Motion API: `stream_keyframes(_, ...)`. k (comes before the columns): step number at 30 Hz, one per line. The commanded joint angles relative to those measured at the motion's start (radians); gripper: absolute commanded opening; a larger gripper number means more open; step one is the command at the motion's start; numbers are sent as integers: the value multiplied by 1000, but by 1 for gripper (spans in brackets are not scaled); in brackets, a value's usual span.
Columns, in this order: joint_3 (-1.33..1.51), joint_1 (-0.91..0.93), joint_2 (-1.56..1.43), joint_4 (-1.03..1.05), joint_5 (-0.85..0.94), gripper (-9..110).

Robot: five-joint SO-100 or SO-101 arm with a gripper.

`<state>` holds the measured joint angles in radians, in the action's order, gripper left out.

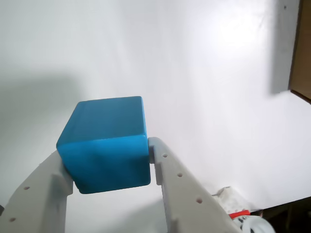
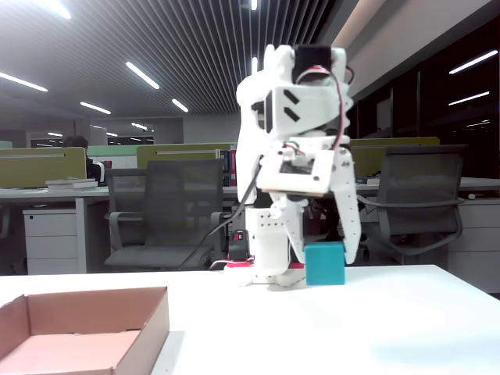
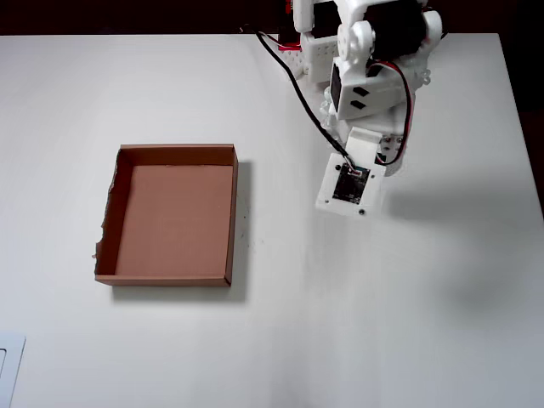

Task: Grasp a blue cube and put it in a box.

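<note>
Where the wrist view looks down past the jaws (image 1: pixel 109 162), the blue cube (image 1: pixel 106 143) sits squarely between the two white fingers (image 1: pixel 181 187), one pressed to its left face and the other to its right face, so the jaws are closed on it and gripping it. Its top face tilts away toward 12 o'clock, and mostly bare white desk (image 1: pixel 204 73) shows beneath and beyond it. From the fixed view the blue cube (image 2: pixel 325 263) hangs at the lower end of the arm (image 2: pixel 301 156), its underside well above the desk (image 2: pixel 351 320). The box (image 2: pixel 86 332) lies well apart, toward 8 o'clock of the cube in that view, open at the top with its low walls upright. In the overhead view the box (image 3: pixel 232 212) rests at 9 o'clock from the wrist housing (image 3: pixel 350 183), which hides the cube from above. A wide strip of bare desk (image 3: pixel 289 323) runs between the box's right wall and the arm. The desk's right edge lies at 3 o'clock of the arm, with open surface before it, and the arm's base stands near the far edge at 12 o'clock.
</note>
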<state>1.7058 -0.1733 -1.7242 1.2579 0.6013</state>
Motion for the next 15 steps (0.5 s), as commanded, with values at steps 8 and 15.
stream_keyframes(8, -178, 239, -54, 87, -40, 14)
stream_keyframes(15, -247, 417, -32, 97, -44, 14)
